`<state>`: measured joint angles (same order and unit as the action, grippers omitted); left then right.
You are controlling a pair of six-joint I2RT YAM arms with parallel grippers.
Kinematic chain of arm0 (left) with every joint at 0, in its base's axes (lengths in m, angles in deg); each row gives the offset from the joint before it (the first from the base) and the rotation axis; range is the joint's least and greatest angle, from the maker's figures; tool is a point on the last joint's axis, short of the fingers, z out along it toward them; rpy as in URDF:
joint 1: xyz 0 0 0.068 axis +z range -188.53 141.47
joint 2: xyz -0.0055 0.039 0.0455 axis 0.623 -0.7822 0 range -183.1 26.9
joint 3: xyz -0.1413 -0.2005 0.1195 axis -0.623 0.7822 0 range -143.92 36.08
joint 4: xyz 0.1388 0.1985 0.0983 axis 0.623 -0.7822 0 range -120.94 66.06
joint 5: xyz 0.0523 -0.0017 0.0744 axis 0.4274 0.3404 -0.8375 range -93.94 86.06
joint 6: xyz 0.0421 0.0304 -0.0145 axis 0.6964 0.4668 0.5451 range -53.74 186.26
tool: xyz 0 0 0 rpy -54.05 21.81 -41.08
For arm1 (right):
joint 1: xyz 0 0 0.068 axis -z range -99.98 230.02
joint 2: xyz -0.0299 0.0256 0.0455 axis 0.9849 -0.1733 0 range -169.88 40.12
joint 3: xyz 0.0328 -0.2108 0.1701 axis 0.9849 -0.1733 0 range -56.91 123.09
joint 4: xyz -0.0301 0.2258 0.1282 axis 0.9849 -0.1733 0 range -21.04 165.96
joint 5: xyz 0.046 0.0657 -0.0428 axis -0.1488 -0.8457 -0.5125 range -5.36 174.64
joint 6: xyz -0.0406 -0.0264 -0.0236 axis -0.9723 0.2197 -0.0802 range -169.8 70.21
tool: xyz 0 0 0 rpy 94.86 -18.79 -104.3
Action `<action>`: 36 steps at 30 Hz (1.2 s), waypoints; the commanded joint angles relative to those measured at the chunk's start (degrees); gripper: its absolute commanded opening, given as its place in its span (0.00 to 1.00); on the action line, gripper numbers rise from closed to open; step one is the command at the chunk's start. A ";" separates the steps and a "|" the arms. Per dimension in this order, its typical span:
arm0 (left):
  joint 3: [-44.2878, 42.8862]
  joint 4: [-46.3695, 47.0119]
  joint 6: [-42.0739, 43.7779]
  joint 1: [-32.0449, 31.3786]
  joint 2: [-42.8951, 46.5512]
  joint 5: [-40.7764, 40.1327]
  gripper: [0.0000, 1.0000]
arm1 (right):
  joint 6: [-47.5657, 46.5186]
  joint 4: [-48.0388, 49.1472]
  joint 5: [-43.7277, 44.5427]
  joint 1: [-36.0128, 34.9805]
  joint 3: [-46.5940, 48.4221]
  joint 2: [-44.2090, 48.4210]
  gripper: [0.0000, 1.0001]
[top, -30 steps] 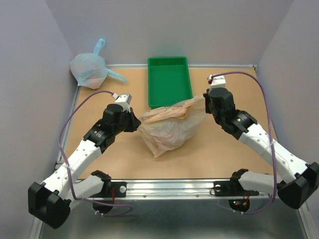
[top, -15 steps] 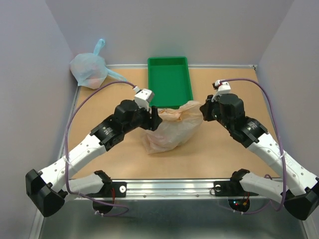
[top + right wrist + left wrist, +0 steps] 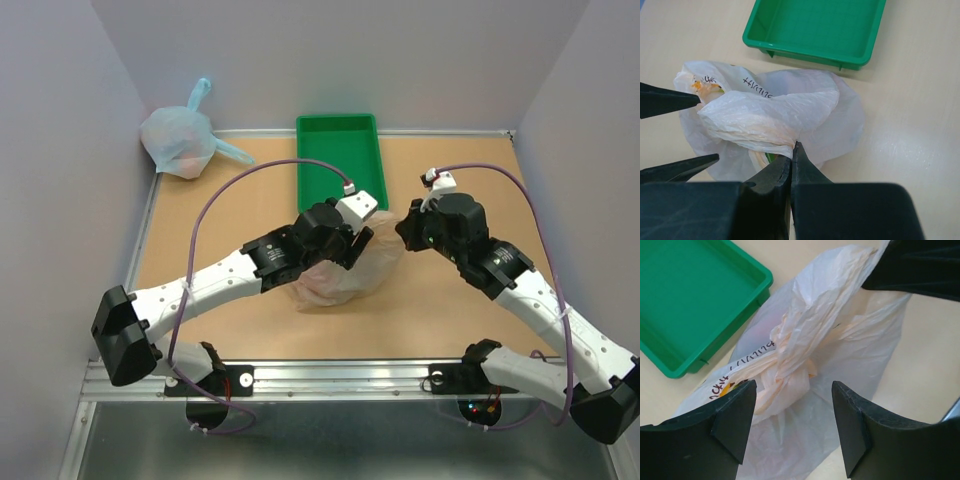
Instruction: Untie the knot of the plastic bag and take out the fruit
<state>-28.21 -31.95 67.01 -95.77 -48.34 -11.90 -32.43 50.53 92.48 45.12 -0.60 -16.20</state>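
plastic bag (image 3: 345,270): lies mid-counter (image 3: 200,215), its far side just beside the green tray's near end.
knot (image 3: 790,365): tied, a twisted peach-orange rope.
left hand (image 3: 792,390): fingers spread wide above the knot, holding nothing.
right hand (image 3: 792,150): fingers pinched together on a fold at the bag's right side.
green tray (image 3: 340,160): middle of the far edge.
pale blue bag (image 3: 178,140): far-left corner.

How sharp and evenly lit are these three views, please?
Top external: even soft light, sharp throughout. Left wrist: knot of the plastic bag crisp, left fingers dark and slightly soft. Right wrist: mild sheen on the table, right fingers featureless black.
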 commanded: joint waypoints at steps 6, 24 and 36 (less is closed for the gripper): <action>0.04 -0.43 1.80 -0.51 -1.92 -8.55 0.61 | -0.58 1.26 0.68 0.27 -0.15 1.12 0.00; 11.73 -13.16 -17.08 3.78 9.83 -22.35 0.00 | -0.22 -0.49 41.18 0.35 4.32 2.16 0.00; 14.98 -8.52 -18.25 15.31 22.50 -11.15 0.00 | -2.51 -5.84 34.46 0.27 2.67 9.21 0.01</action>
<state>-15.86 -34.77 45.22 -83.66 -27.38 -20.34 -31.18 49.29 120.17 42.87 -0.27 -7.83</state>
